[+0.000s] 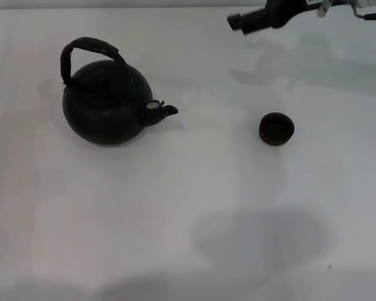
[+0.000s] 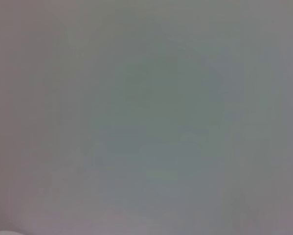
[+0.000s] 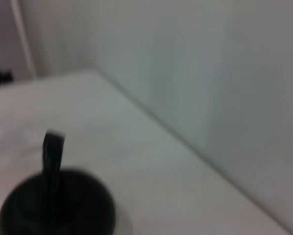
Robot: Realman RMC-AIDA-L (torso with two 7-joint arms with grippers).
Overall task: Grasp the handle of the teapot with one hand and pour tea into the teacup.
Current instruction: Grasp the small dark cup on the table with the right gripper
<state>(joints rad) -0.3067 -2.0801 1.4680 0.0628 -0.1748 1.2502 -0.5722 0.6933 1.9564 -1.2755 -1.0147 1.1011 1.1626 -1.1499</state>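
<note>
The teapot was seen upright on the white table, well to the left of and nearer than the right gripper, spout aimed at the teacup. Its handle was ungrasped. The teacup was set below the gripper, apart. The gripper was raised at the far edge; its fingers were open. The left gripper was not seen. Nothing was done yet: reaching, grasping and pouring were judged still left.

Teapot left, teacup right, apparently apart.
</note>
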